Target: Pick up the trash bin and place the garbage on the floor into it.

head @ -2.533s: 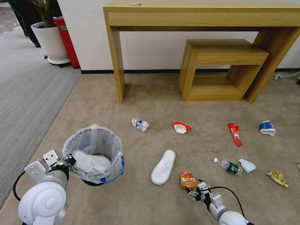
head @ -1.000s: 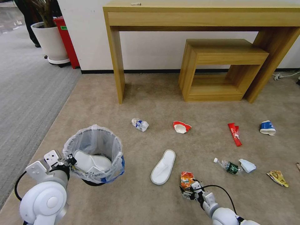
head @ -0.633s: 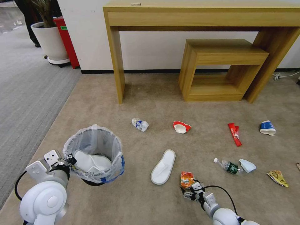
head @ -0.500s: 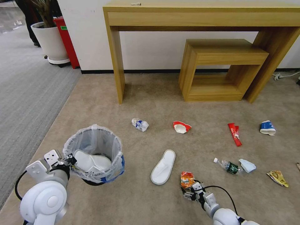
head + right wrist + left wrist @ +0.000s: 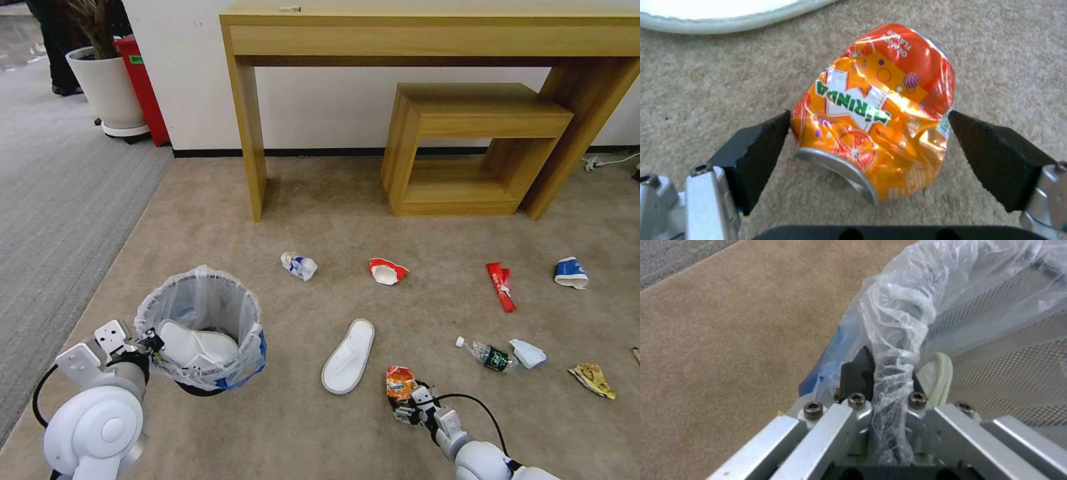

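On floor (image 5: 300,427) | right end effector (image 5: 869,146) now straddles orange can (image 5: 876,110)

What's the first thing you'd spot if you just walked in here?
Probably the crushed orange can on the beige carpet, sitting between the right gripper's open fingers. Next, the trash bin, held by its bagged rim in the left gripper, with a white slipper inside.

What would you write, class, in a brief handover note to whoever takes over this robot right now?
Left gripper: shut on the bin rim, by the robot's left.
Right gripper: open, fingers either side of the crushed orange can on the carpet, not gripping.
Done: one slipper in the bin.
Left: can, second slipper, cups, red wrapper, bottle, yellow wrapper.
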Robot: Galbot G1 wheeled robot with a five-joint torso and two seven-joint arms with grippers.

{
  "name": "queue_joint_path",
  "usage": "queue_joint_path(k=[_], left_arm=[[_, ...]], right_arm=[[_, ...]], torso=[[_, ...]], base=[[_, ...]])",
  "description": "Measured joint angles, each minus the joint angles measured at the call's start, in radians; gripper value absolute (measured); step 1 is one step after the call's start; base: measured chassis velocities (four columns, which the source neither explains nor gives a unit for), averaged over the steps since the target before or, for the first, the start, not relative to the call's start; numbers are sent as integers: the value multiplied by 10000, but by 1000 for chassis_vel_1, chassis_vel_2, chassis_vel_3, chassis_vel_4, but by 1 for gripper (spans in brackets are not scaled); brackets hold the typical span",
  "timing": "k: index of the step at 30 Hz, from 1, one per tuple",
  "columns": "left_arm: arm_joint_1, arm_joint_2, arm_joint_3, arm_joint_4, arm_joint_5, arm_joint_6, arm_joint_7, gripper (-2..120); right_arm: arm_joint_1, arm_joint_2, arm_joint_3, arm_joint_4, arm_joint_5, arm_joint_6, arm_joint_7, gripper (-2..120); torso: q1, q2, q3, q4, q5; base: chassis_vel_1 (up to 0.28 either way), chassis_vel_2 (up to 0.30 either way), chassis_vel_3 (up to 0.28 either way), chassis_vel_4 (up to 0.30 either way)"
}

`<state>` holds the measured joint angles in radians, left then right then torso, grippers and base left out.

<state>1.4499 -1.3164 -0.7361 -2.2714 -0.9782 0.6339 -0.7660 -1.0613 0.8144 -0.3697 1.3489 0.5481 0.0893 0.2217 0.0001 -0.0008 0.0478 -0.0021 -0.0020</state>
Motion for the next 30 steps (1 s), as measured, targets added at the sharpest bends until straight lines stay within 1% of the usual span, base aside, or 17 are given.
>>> queue_joint_path(k=[7, 9, 10, 13, 14, 16, 17, 18, 20, 21, 22, 23, 24, 25, 28, 29, 30], left_arm=[[-20, -20, 18, 5, 12, -12, 13, 1], [-32, -17, 18, 21, 13, -17, 15, 1], [-32, -17, 18, 21, 13, -17, 15, 1], [-67, -11, 29, 47, 17, -22, 17, 1], [-67, -11, 29, 47, 17, -22, 17, 1], [-74, -8, 39, 61, 17, -26, 17, 1], [-75, -3, 39, 67, 18, -26, 17, 1], [-75, -3, 39, 67, 18, -26, 17, 1], [-75, 12, 40, 68, 19, -30, 17, 1], [-75, 12, 40, 68, 19, -30, 17, 1], [-79, 21, 40, 70, 18, -33, 17, 1], [-87, 25, 39, 70, 19, -33, 17, 1], [-96, 31, 39, 73, 19, -36, 17, 1], [-96, 31, 39, 73, 19, -36, 17, 1], [-107, 31, 40, 96, 18, -39, 17, 1], [-107, 31, 40, 96, 18, -39, 17, 1], [-116, 31, 47, 109, 18, -41, 17, 1]], right_arm=[[43, -16, -88, -51, -22, 52, -40, 88], [36, -22, -88, -52, -34, 68, -39, 84], [36, -22, -88, -52, -34, 68, -39, 84], [12, -18, -75, -52, -59, 105, -32, 73], [12, -18, -75, -52, -59, 105, -32, 73], [13, 1, -71, -52, -81, 134, -19, 64], [19, 10, -70, -52, -84, 146, -10, 57], [19, 10, -70, -52, -84, 146, -10, 57], [34, 15, -67, -50, -91, 160, 12, 48], [34, 15, -67, -50, -91, 160, 12, 48], [43, 15, -61, -39, -104, 165, 23, 41], [48, 13, -58, -25, -107, 168, 31, 38], [52, 9, -51, -15, -108, 171, 36, 32], [52, 9, -51, -15, -108, 171, 36, 32], [40, 0, -24, -13, -117, 189, 45, 18], [40, 0, -24, -13, -117, 189, 45, 18], [35, -1, -19, -13, -120, 203, 45, 12]], torso=[[0, 0, 0, 0, 0], [0, 0, 0, 0, 0], [0, 0, 0, 0, 0], [0, 0, 0, 0, 0], [0, 0, 0, 0, 0], [0, 0, 0, 0, 1], [0, 0, 0, 0, 0], [0, 0, 0, 0, 0], [0, 0, 0, 0, 0], [0, 0, 0, 0, 0], [0, 0, 0, 0, 0], [0, 0, 0, 0, 0], [0, 1, 0, 0, 0], [0, 1, 0, 0, 0], [0, 0, 0, 0, 0], [0, 0, 0, 0, 0], [0, 0, 0, 0, 0]], base=[[0, 0, 0, 0], [0, 0, 0, 0], [0, 0, 0, 0], [0, 0, 0, 0], [0, 0, 0, 0], [0, 0, 0, 0], [0, 0, 0, 0], [0, 0, 0, 0], [0, 0, 0, 0], [0, 0, 0, 0], [0, 0, 0, 0], [0, 0, 0, 0], [0, 0, 0, 0], [0, 0, 0, 0], [0, 0, 0, 0], [0, 0, 0, 0], [0, 0, 0, 0]])
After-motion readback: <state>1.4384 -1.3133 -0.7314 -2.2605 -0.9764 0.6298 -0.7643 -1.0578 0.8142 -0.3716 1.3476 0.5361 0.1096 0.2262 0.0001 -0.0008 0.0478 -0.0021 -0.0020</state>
